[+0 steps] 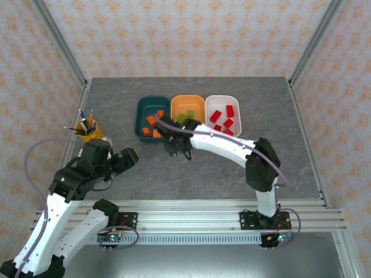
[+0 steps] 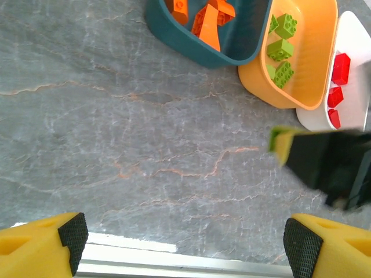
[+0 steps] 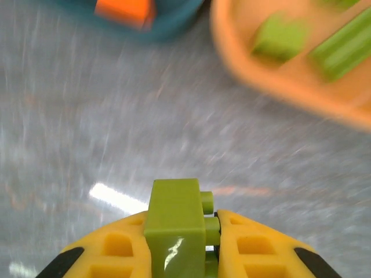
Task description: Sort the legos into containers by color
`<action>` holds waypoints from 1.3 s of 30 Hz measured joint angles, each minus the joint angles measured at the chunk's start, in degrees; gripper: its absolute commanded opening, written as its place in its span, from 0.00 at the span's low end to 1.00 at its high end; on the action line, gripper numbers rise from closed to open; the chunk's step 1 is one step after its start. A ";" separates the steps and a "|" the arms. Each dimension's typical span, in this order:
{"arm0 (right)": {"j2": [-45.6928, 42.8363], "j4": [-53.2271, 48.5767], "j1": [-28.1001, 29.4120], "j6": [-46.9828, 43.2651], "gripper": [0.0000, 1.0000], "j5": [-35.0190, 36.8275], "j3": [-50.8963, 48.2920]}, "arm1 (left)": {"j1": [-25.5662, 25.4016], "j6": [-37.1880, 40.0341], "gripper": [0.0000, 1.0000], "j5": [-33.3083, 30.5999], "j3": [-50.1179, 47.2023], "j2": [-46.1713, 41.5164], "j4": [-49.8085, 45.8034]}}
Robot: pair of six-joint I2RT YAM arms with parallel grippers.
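My right gripper (image 3: 194, 246) is shut on a lime green lego (image 3: 177, 223), held above the bare table just in front of the tubs. In the top view this gripper (image 1: 177, 146) hangs below the gap between the dark teal tub (image 1: 142, 124) and the orange tub (image 1: 194, 103). The teal tub holds orange legos (image 2: 210, 23), the orange tub holds green legos (image 2: 280, 49), and the white tub (image 1: 239, 119) holds red legos (image 1: 223, 119). My left gripper (image 2: 188, 246) is open over the table near its front edge, nothing between its pads.
A yellow cup of pencils (image 1: 88, 128) stands at the left, just behind my left arm. The right arm's black wrist (image 2: 333, 165) crosses the right side of the left wrist view. An aluminium rail (image 1: 185, 208) runs along the near table edge.
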 measured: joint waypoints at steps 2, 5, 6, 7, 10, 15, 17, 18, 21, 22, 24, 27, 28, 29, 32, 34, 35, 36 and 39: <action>0.42 -1.14 -2.97 0.37 0.18 2.38 3.58 | 0.00 0.02 0.90 0.22 0.83 2.82 2.21; 3.91 -4.02 -6.82 1.01 0.18 6.73 11.50 | 0.00 0.22 0.91 0.52 2.91 7.21 5.14; 5.77 -4.79 -7.78 1.16 0.18 8.00 14.29 | 0.00 0.26 0.91 0.83 3.74 8.74 6.12; 8.09 -5.90 -8.70 1.31 0.18 9.22 17.44 | 0.00 0.44 0.91 1.03 4.63 10.43 7.13; 15.04 -7.87 -10.78 1.81 0.18 11.98 25.07 | 0.00 0.63 0.91 1.49 6.60 14.47 10.38; 25.27 -11.13 -13.31 2.16 0.19 14.78 34.49 | 0.00 0.68 0.92 2.32 9.46 20.22 14.38; 28.00 -12.04 -13.97 2.14 0.19 15.87 36.85 | 0.00 1.20 0.92 2.54 11.28 22.51 15.54; 29.11 -12.33 -14.25 2.14 0.20 16.26 37.90 | 0.00 1.55 0.92 2.58 12.09 23.41 15.89; 31.69 -13.33 -14.80 2.16 0.20 16.90 40.76 | 0.00 2.16 0.92 2.67 13.97 25.20 16.68; 32.70 -13.62 -14.95 2.14 0.20 17.16 42.23 | 0.00 2.38 0.92 2.73 14.40 25.51 16.76; 34.25 -13.81 -15.19 2.21 0.20 17.22 44.11 | 0.00 2.80 0.92 2.73 14.60 25.83 16.96; 35.65 -14.19 -15.74 2.56 0.21 17.20 44.92 | 0.00 3.04 0.92 2.73 14.60 25.97 17.00; 35.95 -14.32 -15.87 2.64 0.21 17.20 44.92 | 0.02 3.06 0.92 2.73 14.60 26.01 17.00; 36.52 -14.53 -16.20 2.80 0.21 17.18 44.92 | 0.02 3.10 0.92 2.73 14.60 26.10 17.03; 37.70 -14.84 -16.94 3.21 0.22 17.11 44.92 | 0.04 3.23 0.92 2.71 14.62 26.47 17.38; 38.14 -14.88 -17.33 3.32 0.24 16.90 44.92 | 0.04 3.30 0.92 2.56 14.80 26.86 17.49; 38.29 -14.91 -17.46 3.41 0.25 16.70 44.92 | 0.04 3.58 0.92 2.38 15.17 27.21 17.46; 38.34 -14.93 -17.64 3.56 0.27 16.63 44.92 | 0.04 3.85 0.91 2.21 15.67 27.56 17.42; 38.34 -14.97 -17.77 4.02 0.33 15.85 44.92 | 0.04 4.85 0.92 1.33 17.53 28.37 17.40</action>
